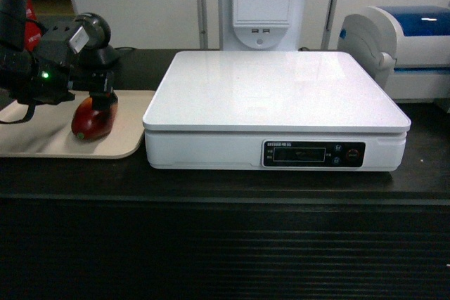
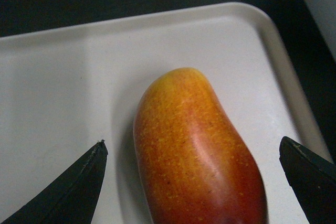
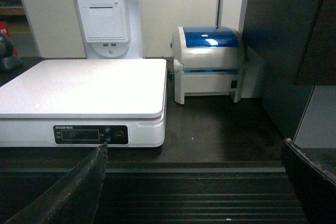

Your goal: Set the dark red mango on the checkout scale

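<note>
The left claw is wide apart around the mango (on a tray), not squeezing.

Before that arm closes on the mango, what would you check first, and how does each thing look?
1. Left gripper open, fingers either side of the dark red mango: ok.
2. Mango lying on the beige tray, not yet gripped: ok.
3. Fingers low enough for a firm hold: cannot tell.
4. Scale platter bare, ready to take the fruit: ok.
5. Right gripper open, back at the checkout front, off the path: ok.
</note>
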### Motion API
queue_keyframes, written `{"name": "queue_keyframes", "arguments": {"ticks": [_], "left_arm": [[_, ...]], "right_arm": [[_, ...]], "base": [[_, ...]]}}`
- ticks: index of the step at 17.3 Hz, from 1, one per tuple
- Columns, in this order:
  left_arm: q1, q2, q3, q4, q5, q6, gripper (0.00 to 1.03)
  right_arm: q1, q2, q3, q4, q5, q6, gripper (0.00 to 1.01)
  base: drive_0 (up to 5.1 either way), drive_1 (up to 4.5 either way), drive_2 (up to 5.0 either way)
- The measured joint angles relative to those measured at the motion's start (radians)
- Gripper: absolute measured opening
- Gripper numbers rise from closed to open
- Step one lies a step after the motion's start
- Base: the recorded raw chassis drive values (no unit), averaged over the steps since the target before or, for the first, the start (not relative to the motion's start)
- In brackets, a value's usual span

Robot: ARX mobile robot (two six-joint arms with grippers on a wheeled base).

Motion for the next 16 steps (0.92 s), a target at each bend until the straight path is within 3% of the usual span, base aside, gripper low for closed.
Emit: {"name": "queue_keyframes", "arguments": {"ticks": [6, 9, 12, 13, 16], "left_arm": [[0.002, 0.074, 0.061, -0.091, -0.011, 0.001, 0.98], [-0.002, 0.085, 0.074, -0.117, -0.011, 0.027, 0.96], [-0.006, 0.085, 0.085, -0.148, -0.003, 0.049, 0.67], [-0.006, 0.085, 0.089, -0.155, -0.003, 0.052, 0.62], [-0.006, 0.063, 0.052, -0.138, 0.004, 0.052, 0.61]], "right_arm": [[0.000, 0.000, 0.000, 0.000, 0.000, 0.000, 0.98], [0.000, 0.000, 0.000, 0.000, 0.000, 0.000, 0.98], [0.000, 0.000, 0.000, 0.000, 0.000, 0.000, 0.98], [0.000, 0.000, 0.000, 0.000, 0.000, 0.000, 0.98], [0.000, 0.000, 0.000, 0.000, 0.000, 0.000, 0.98]], "base": [[0.0, 0.00, 0.0], [0.0, 0.00, 0.0], [0.0, 0.00, 0.0], [0.0, 0.00, 0.0], [0.0, 0.00, 0.0]]}}
